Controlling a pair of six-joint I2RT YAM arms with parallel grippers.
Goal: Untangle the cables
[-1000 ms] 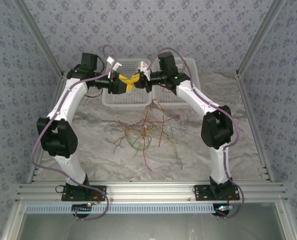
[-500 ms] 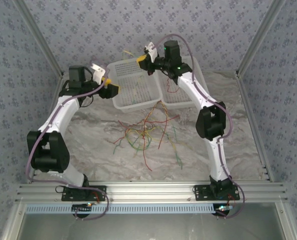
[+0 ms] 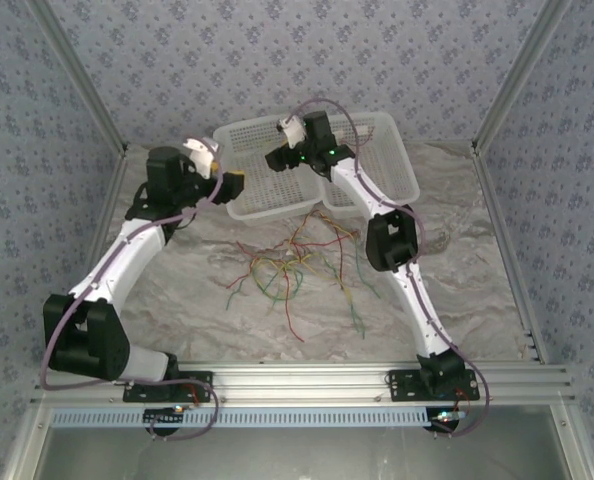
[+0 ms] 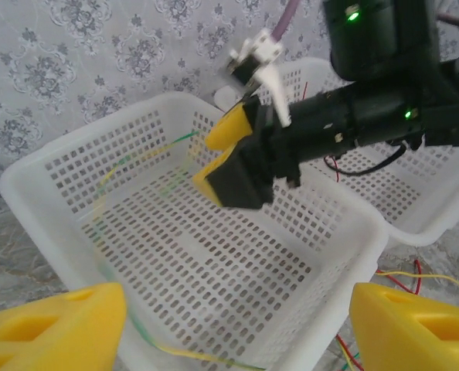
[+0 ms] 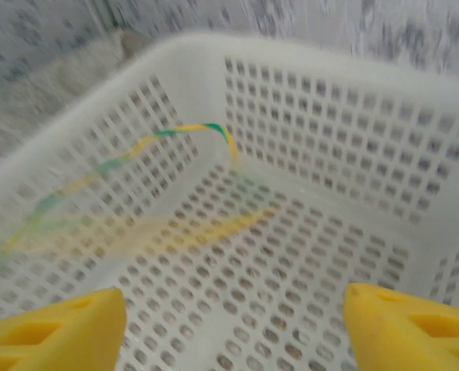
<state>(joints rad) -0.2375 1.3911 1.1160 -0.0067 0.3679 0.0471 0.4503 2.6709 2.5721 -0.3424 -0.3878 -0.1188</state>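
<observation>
Yellow-green cable (image 5: 214, 130), lately held aloft, now in basket (image 5: 307, 54); left fingers (image 3: 234, 180) and right fingers (image 3: 275, 157) spread wide, empty; tangle (image 3: 292, 262) remains on desk (image 3: 457, 230).

The cables (image 3: 297, 265) are red, green, yellow and orange. One striped cable (image 5: 206, 130) alternates yellow and green. The basket (image 3: 267, 207) is white with a regular grid of holes. The left fingers (image 4: 59, 321) and right fingers (image 5: 52, 325) are yellow. The table (image 3: 177, 300) is marbled grey-beige.
</observation>
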